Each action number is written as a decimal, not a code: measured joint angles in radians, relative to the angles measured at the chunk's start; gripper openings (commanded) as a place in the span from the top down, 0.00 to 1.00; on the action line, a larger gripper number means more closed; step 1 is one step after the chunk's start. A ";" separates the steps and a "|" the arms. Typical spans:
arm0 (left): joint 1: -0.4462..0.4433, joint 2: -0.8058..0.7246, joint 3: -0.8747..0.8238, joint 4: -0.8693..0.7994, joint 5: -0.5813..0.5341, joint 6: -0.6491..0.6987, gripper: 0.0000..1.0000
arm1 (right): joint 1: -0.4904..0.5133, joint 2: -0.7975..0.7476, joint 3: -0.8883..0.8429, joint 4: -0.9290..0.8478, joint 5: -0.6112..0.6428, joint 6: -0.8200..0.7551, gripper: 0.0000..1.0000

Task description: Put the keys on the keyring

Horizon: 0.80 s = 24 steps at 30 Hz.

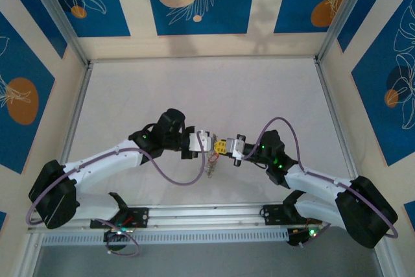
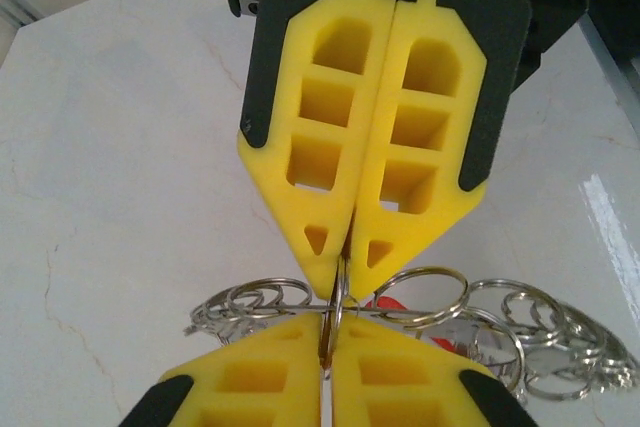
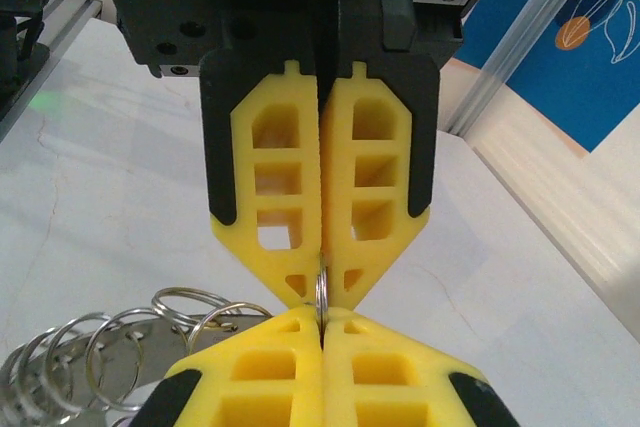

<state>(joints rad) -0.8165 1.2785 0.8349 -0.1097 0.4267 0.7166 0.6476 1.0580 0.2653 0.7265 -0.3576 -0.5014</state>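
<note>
Left claw (image 2: 328, 339) and right claw (image 3: 322, 327) tip to tip - both clenched on one thin loop of the keyring (image 1: 211, 163). Rest of the bunch trails beside the tips, mid-tabletop (image 1: 194, 89), nearer the near edge.

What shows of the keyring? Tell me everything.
The keyring is a thin grey metal strip seen edge-on, strung with many small silvery split rings that fan out to both sides; a red piece peeks among them. It seems lifted above the white table, pinched from opposite sides by the shut yellow fingertips of the left gripper and the right gripper, which meet tip to tip. In the top view the bunch hangs below them.
</note>
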 measured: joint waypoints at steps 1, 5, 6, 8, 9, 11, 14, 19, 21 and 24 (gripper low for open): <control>0.000 0.000 0.000 -0.001 0.002 0.005 1.00 | -0.001 0.000 0.000 0.000 0.000 0.000 1.00; 0.000 0.002 0.000 -0.001 0.006 -0.001 1.00 | -0.001 0.000 0.000 0.000 0.000 0.000 0.80; 0.000 0.002 0.000 0.002 0.006 -0.001 1.00 | -0.001 0.000 0.000 0.000 0.000 0.004 0.70; -0.001 0.002 0.000 0.004 0.005 -0.001 1.00 | -0.002 0.001 -0.003 0.016 0.003 0.001 0.63; -0.001 0.001 0.000 0.005 -0.003 0.000 1.00 | -0.004 0.001 -0.006 0.023 0.002 0.000 0.59; -0.001 -0.002 0.001 -0.008 -0.019 0.012 1.00 | -0.010 0.000 -0.014 0.026 0.002 0.001 0.49; -0.001 -0.008 0.010 -0.043 -0.051 0.027 1.00 | -0.020 0.000 -0.019 0.025 -0.001 0.005 0.46; 0.005 -0.055 0.011 -0.079 -0.101 0.042 1.00 | -0.024 -0.002 -0.019 0.027 -0.013 0.008 0.47; 0.016 -0.071 0.018 -0.105 -0.124 0.050 1.00 | -0.024 -0.001 -0.019 0.030 -0.018 0.008 0.47; 0.047 -0.084 0.046 -0.163 -0.136 0.061 1.00 | -0.024 0.001 -0.019 0.030 -0.032 0.011 0.47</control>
<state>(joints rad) -0.7700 1.1946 0.8810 -0.2729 0.2905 0.7773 0.6239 1.0588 0.2466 0.7563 -0.3901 -0.4904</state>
